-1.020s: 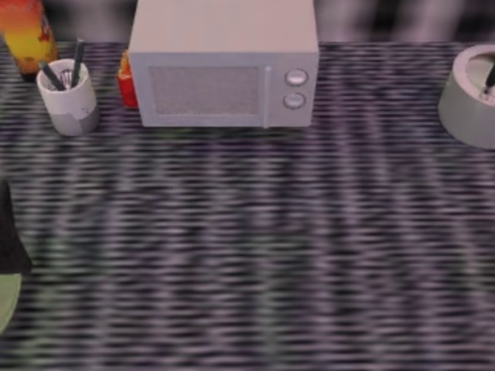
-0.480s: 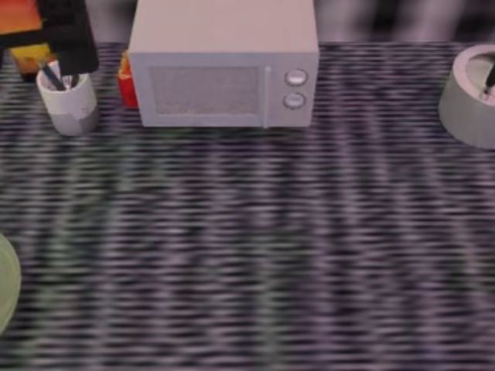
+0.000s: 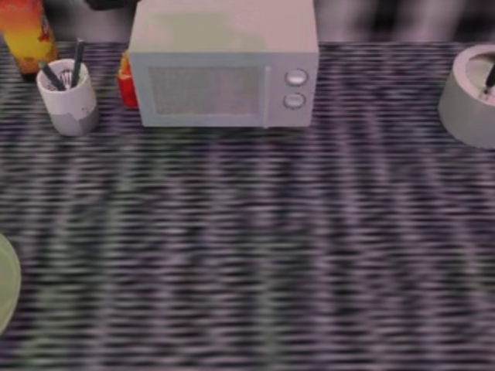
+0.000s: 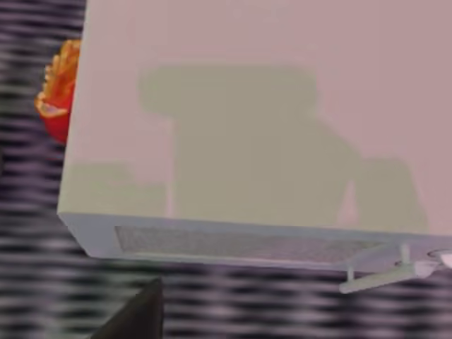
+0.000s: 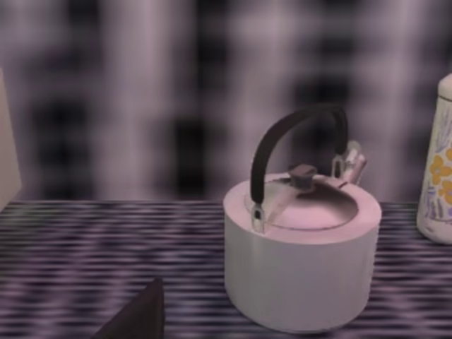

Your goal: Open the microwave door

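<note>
The light grey microwave [image 3: 224, 46] stands at the back middle of the table, two round knobs [image 3: 295, 89] on its right panel. The microwave door [image 3: 203, 91] with its mesh window is shut flat, and its thin handle bar [image 3: 268, 94] runs next to the knob panel. In the left wrist view I look down on the microwave's top [image 4: 282, 127], with the door's handle [image 4: 374, 279] at its front edge. A dark part of my left gripper [image 4: 134, 318] hangs above and in front of the door. My left arm [image 3: 116, 3] barely shows at the back edge. My right gripper [image 5: 138, 318] is out of the top view.
Left of the microwave are a red and yellow box [image 3: 126, 77], a white cup of utensils [image 3: 69, 97] and an orange bottle [image 3: 27, 35]. A grey kettle [image 3: 472, 97] [image 5: 300, 254] stands at the back right beside a flowered jug [image 5: 438, 169]. A green plate [image 3: 5, 290] lies at the left edge.
My left arm swept from the table's left edge, over the utensil cup, to the back above the microwave, and now casts a shadow on its top. The door has not moved.
</note>
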`<state>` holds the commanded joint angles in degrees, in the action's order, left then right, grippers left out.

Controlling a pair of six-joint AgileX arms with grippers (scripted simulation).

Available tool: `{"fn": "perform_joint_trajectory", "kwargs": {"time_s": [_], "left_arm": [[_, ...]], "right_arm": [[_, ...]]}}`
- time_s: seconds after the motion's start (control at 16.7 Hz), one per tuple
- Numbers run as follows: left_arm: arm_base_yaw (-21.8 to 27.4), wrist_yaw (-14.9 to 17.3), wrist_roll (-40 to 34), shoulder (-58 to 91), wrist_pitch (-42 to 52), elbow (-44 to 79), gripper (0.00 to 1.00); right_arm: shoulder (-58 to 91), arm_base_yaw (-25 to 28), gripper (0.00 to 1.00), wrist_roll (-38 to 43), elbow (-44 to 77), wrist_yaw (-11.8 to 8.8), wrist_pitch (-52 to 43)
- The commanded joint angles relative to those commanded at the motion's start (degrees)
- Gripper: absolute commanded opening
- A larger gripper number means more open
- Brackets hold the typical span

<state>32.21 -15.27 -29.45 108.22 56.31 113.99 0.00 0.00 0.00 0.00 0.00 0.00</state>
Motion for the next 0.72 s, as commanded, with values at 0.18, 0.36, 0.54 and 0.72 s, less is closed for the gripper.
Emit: {"fn": "perform_joint_trajectory", "kwargs": {"time_s": [0.18, 0.36, 0.54, 0.72], "left_arm": [[3.61, -1.77, -3.21, 12.4, 6.8, 11.63, 1.0], [6.03, -2.94, -5.28, 20.92, 11.6, 19.48, 1.0], [7.0, -3.42, -6.11, 24.22, 13.62, 22.71, 1.0], [7.0, -3.42, -6.11, 24.22, 13.62, 22.71, 1.0]], "right_arm": [[0.0, 0.0, 1.0, 0.0, 0.0, 0.0, 0.0], [0.0, 0.0, 1.0, 0.0, 0.0, 0.0, 0.0], [0.0, 0.0, 1.0, 0.0, 0.0, 0.0, 0.0], [0.0, 0.0, 1.0, 0.0, 0.0, 0.0, 0.0]]}}
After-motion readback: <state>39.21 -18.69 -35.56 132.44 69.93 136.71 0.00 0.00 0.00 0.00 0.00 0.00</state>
